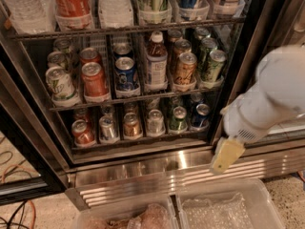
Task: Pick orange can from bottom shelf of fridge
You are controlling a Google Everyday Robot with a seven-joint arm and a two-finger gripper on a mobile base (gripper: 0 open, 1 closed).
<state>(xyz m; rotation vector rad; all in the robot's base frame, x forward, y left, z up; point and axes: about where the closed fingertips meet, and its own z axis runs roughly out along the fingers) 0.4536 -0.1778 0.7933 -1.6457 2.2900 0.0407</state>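
**A:** Where does the orange can [132, 124] stand?

**B:** On the bottom shelf [143, 141] of the fridge [157, 168]. It is upright in the row along that surface's front edge, third from the left corner. A silver can [108, 128] is just beside it on the left, and a red can [82, 133] stands at the left end. Another silver one [155, 121] is just beside it on the right.

**A:** And the end effector?

**B:** The end effector [225, 159] hangs outside the fridge, past the surface's right edge. It is in front of the black frame and over the ribbed steel base, and the white arm [267, 99] comes down to it from the right.

**A:** How does the orange can lie relative to it?

**B:** The can is well apart from it, to the left, higher in view and deeper inside. A green can [178, 118] and a blue can [200, 115] stand in the row between them.

**A:** Is the end effector apart or together?

**B:** That cannot be told. Only one tan piece shows below the arm.
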